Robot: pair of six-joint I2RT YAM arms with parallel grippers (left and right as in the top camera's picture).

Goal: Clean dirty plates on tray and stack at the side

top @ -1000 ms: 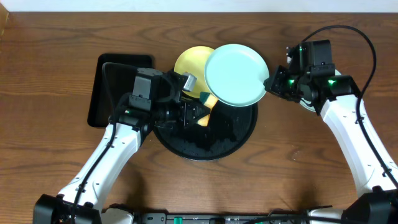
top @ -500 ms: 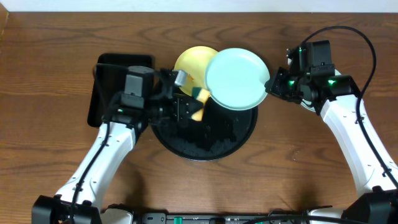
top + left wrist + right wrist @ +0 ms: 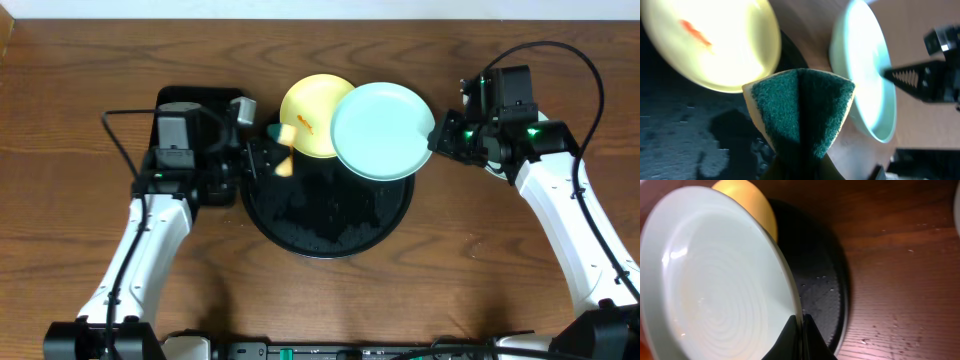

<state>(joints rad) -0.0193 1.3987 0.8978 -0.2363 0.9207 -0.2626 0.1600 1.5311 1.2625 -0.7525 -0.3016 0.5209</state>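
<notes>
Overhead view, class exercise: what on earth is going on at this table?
Two robot arms are cleaning plates. The right gripper is shut on the rim of a mint plate, holding it over the round black tray. The left gripper clamps a folded green and yellow sponge beside the yellow plate. That plate sits at the tray's back edge and shows an orange smear.

Blown-out glare on blurry yellow plate [image 3: 715,45]

Yellow plate [image 3: 308,112] – orange smear, at far edge of black tray [image 3: 330,222]; mint plate [image 3: 382,130] tilted, overlapping it.
</notes>
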